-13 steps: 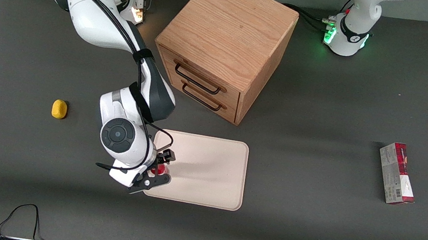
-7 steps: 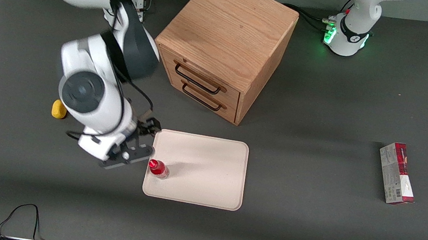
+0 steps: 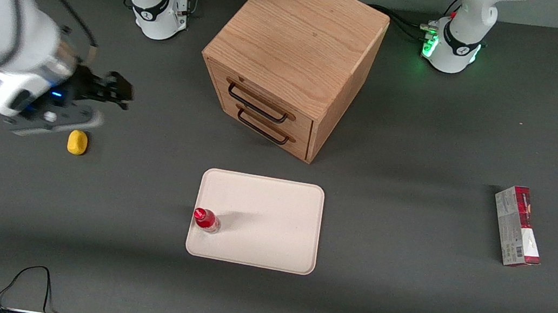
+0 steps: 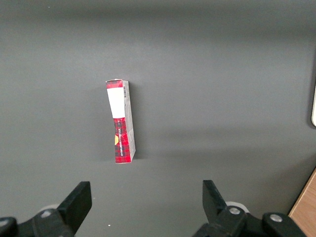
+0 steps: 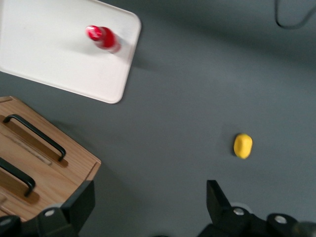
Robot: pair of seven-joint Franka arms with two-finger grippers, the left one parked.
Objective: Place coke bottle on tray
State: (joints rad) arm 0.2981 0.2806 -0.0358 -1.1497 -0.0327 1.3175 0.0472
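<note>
**Coke bottle standing on tray; tool clear and open**

The coke bottle stands upright on the tray, close to the tray edge that faces the working arm's end of the surface and nearer the front camera than the tray's middle. Nothing touches the bottle. In the right wrist view the coke bottle stands just inside a rounded corner of the tray.

The tool hangs raised above the surface at the working arm's end, well apart from the tray. Its fingers are spread and hold nothing.

A lemon lies on the surface just beside the tool as seen from the front, nearer the front camera than the tool.

A wooden two-drawer cabinet stands farther from the front camera than the tray, both drawers closed. A red-and-grey carton box lies flat toward the parked arm's end of the surface.
</note>
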